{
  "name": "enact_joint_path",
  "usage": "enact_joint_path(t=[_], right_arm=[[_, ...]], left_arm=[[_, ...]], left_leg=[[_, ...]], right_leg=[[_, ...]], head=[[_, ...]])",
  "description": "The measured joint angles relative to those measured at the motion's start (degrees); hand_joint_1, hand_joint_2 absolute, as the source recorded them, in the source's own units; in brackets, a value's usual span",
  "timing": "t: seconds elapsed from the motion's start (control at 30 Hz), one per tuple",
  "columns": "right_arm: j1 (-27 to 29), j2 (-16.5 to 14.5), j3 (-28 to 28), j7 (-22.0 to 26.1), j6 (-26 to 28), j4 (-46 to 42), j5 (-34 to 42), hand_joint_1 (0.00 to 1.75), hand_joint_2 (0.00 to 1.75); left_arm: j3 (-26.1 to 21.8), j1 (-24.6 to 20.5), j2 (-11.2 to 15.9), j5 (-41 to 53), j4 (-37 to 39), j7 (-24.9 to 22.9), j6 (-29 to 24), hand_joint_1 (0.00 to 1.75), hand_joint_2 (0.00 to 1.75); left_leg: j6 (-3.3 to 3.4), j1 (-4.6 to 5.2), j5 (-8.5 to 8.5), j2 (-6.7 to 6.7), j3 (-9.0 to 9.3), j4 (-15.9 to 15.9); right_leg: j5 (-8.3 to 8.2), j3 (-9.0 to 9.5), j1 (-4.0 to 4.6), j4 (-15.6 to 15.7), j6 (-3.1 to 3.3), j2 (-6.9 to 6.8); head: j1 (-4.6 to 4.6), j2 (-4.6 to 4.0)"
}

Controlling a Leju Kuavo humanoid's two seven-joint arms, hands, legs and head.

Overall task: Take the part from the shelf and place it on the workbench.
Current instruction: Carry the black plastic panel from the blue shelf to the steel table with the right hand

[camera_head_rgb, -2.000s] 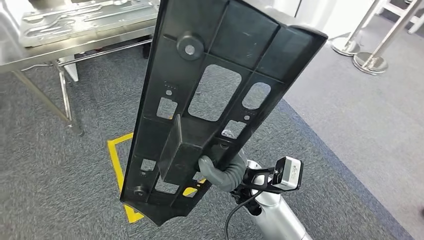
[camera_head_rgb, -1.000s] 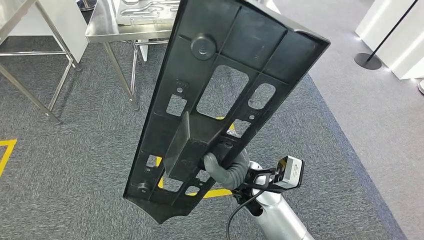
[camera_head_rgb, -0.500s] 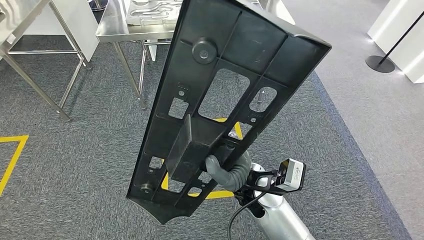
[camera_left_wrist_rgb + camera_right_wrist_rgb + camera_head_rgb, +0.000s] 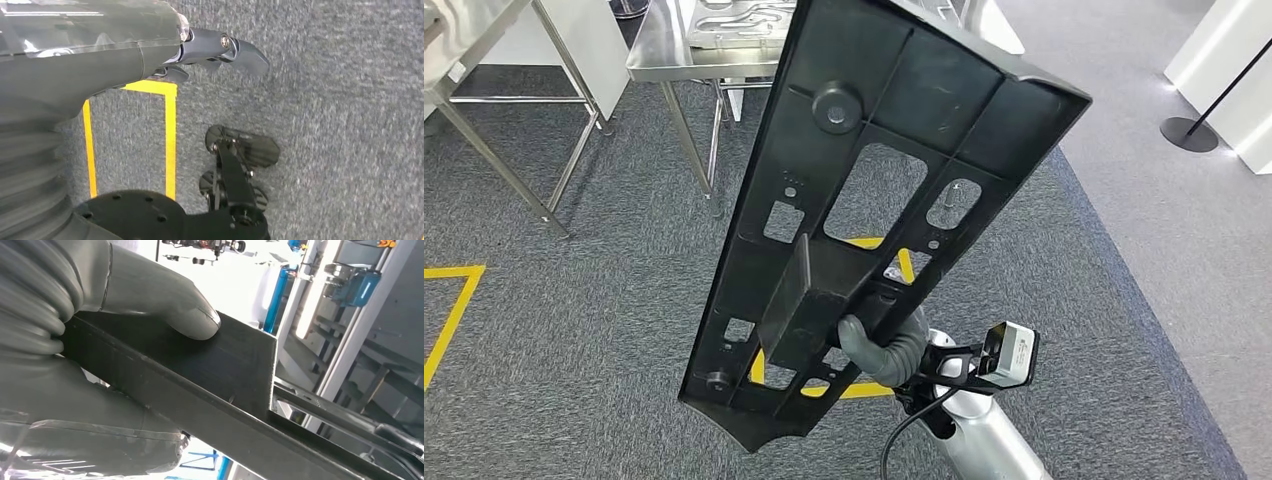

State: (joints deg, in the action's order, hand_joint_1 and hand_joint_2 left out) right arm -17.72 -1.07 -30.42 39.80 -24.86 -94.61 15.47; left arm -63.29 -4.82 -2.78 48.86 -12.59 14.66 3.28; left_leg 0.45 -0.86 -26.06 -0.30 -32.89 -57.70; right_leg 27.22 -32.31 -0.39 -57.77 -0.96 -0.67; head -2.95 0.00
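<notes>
A long black plastic part with ribs and cut-out windows stands tilted in front of me, taking up the middle of the head view. My right hand grips it from behind at a box-shaped rib near its lower end. In the right wrist view the thumb presses flat on the part's black rib. The steel workbench stands at the far upper left, partly hidden behind the part. My left hand hangs over the grey carpet with its fingers loose and nothing in them.
A silver stamped metal panel lies on the workbench. A second steel table stands at the far left. Yellow tape lines mark the carpet. A stanchion base and a white wall stand at the right.
The camera has turned: the workbench and floor markings have slid across the picture, and the second table has come into view. The part stays in my right hand's grip.
</notes>
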Motion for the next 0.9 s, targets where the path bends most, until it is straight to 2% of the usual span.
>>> enact_joint_path(t=[0.07, 0.13, 0.17, 0.2, 0.23, 0.27, 0.33, 0.37, 0.4, 0.47, 0.53, 0.6, 0.67, 0.7, 0.73, 0.77, 0.83, 0.9], right_arm=[[0.16, 0.0, 0.34, 0.01, -0.24, -0.38, 0.19, 1.64, 1.75], [0.53, 0.02, 0.65, 0.02, -0.63, -0.51, 0.48, 1.64, 1.75], [0.83, 0.03, 0.79, 0.02, -0.8, -0.52, 0.65, 1.64, 1.75], [1.12, 0.05, 0.93, 0.01, -0.91, -0.51, 0.81, 1.64, 1.75], [1.32, 0.06, 1.05, 0.01, -0.98, -0.51, 0.98, 1.64, 1.75], [1.43, 0.07, 1.17, 0.0, -1.01, -0.53, 1.11, 1.64, 1.75], [1.47, 0.06, 1.41, 0.01, -1.09, -0.69, 1.25, 1.64, 1.75], [1.47, 0.06, 1.53, 0.01, -1.19, -0.82, 1.27, 1.64, 1.75], [1.51, 0.06, 1.64, 0.02, -1.32, -0.96, 1.28, 1.64, 1.75], [1.66, 0.06, 1.83, 0.02, -1.57, -1.16, 1.29, 1.64, 1.75], [1.79, 0.06, 1.95, 0.02, -1.71, -1.27, 1.29, 1.64, 1.75], [1.86, 0.01, 1.99, 0.02, -1.77, -1.32, 1.29, 1.64, 1.75], [2.06, -0.04, 2.01, 0.02, -1.79, -1.31, 1.28, 1.64, 1.75], [2.21, -0.03, 2.02, 0.02, -1.79, -1.3, 1.27, 1.64, 1.75], [2.34, -0.03, 2.04, 0.01, -1.8, -1.3, 1.27, 1.64, 1.75], [2.43, -0.03, 2.05, 0.02, -1.81, -1.3, 1.28, 1.64, 1.75], [2.5, -0.04, 2.09, 0.02, -1.84, -1.31, 1.28, 1.64, 1.75], [2.54, -0.07, 2.29, 0.01, -1.88, -1.32, 1.01, 1.64, 1.75]], left_arm=[[-0.02, -0.05, 0.01, 0.02, 0.0, 0.13, 0.0, 0.0, 1.75], [-0.03, -0.12, 0.02, 0.1, 0.0, 0.22, 0.0, 0.0, 1.75], [-0.04, -0.12, 0.02, 0.14, 0.0, 0.25, 0.0, 0.0, 1.75], [-0.06, -0.1, 0.02, 0.17, 0.0, 0.28, 0.01, 0.0, 1.75], [-0.08, -0.09, 0.02, 0.21, 0.0, 0.32, 0.03, 0.0, 1.75], [-0.1, -0.1, 0.01, 0.25, 0.0, 0.37, 0.08, 0.0, 1.75], [-0.12, -0.13, -0.09, 0.38, 0.0, 0.47, 0.2, 0.0, 1.75], [-0.12, -0.14, -0.14, 0.44, 0.0, 0.54, 0.24, 0.0, 1.75], [-0.12, -0.13, -0.19, 0.5, 0.0, 0.6, 0.28, 0.0, 1.75], [-0.12, -0.1, -0.2, 0.58, 0.0, 0.7, 0.32, 0.0, 1.75], [-0.12, -0.11, -0.14, 0.58, 0.0, 0.76, 0.33, 0.0, 1.75], [-0.12, -0.12, -0.07, 0.62, 0.0, 0.82, 0.34, 0.0, 1.75], [-0.13, -0.06, -0.03, 0.65, 0.0, 0.84, 0.34, 0.0, 1.75], [-0.13, 0.0, -0.02, 0.65, 0.0, 0.84, 0.34, 0.0, 1.75], [-0.14, 0.06, 0.01, 0.65, 0.0, 0.84, 0.33, 0.0, 1.75], [-0.14, 0.09, 0.04, 0.65, 0.0, 0.84, 0.33, 0.0, 1.75], [-0.14, 0.08, 0.14, 0.67, 0.0, 0.84, 0.33, 0.0, 1.75], [-0.14, -0.06, 0.2, 0.74, 0.0, 0.85, 0.33, 0.0, 1.75]], left_leg=[[0.69, -0.15, 0.24, -0.01, 0.02, 0.28], [1.01, -0.05, 0.28, 0.05, -0.14, 0.27], [1.05, 0.03, 0.28, 0.09, -0.19, 0.26], [1.07, 0.11, 0.28, 0.12, -0.2, 0.25], [1.07, 0.19, 0.27, 0.15, -0.16, 0.24], [1.05, 0.28, 0.26, 0.19, -0.06, 0.24], [0.91, 0.5, 0.18, 0.31, 0.1, 0.2], [0.72, 0.57, 0.14, 0.41, 0.09, 0.16], [0.46, 0.59, 0.09, 0.57, 0.07, 0.16], [-0.17, 0.59, 0.08, 1.0, 0.11, 0.32], [-0.73, 0.62, -0.35, 1.14, 0.05, -0.05], [-1.21, 0.45, -3.23, 0.93, -1.89, -4.61], [-1.55, 0.26, -7.09, 0.82, -5.39, -12.33], [-1.67, 0.22, -7.86, 0.82, -6.74, -15.09], [-1.73, 0.2, -7.44, 0.82, -7.12, -15.78], [-1.73, 0.18, -6.12, 0.81, -6.56, -14.5], [-1.51, 0.12, -2.08, 0.75, -2.86, -6.82], [-0.96, 0.19, -0.28, 0.57, -0.1, -1.03]], right_leg=[[2.41, -1.62, -0.17, -3.69, -0.55, 0.14], [6.23, -5.41, -0.27, -11.6, -0.88, 0.27], [7.4, -7.2, -0.31, -15.12, -0.93, 0.3], [7.54, -8.17, -0.31, -16.91, -0.89, 0.31], [6.47, -7.93, -0.3, -16.21, -0.73, 0.31], [4.53, -6.54, -0.25, -13.22, -0.44, 0.27], [0.74, -2.39, 0.19, -4.61, 0.48, -0.42], [-0.24, -1.04, 0.47, -1.61, 0.87, -0.75], [-0.57, -0.4, 0.73, -0.04, 1.16, -0.97], [-0.66, -0.5, 0.82, 0.41, 1.49, -0.57], [-1.03, -0.32, 0.46, 0.93, 1.91, -0.16], [-1.33, -0.06, 0.19, 1.38, 2.23, 0.18], [-1.36, -0.03, 0.25, 1.41, 2.42, 0.57], [-1.34, -0.04, 0.26, 1.36, 2.43, 0.82], [-1.3, -0.02, 0.25, 1.29, 2.42, 1.09], [-1.24, 0.0, 0.23, 1.19, 2.38, 1.35], [-0.97, 0.1, 0.18, 0.86, 2.14, 1.82], [-0.7, -0.04, 0.35, 0.42, 1.66, 2.12]], head=[[0.0, 0.0], [0.0, 0.0], [0.0, 0.0], [0.0, 0.0], [0.0, 0.0], [0.0, 0.0], [0.0, 0.0], [0.0, 0.0], [0.0, 0.0], [-0.01, 0.0], [-0.01, 0.0], [-0.01, 0.0], [-0.01, 0.0], [0.0, 0.0], [0.0, 0.0], [0.0, 0.0], [0.0, 0.0], [0.0, 0.0]])
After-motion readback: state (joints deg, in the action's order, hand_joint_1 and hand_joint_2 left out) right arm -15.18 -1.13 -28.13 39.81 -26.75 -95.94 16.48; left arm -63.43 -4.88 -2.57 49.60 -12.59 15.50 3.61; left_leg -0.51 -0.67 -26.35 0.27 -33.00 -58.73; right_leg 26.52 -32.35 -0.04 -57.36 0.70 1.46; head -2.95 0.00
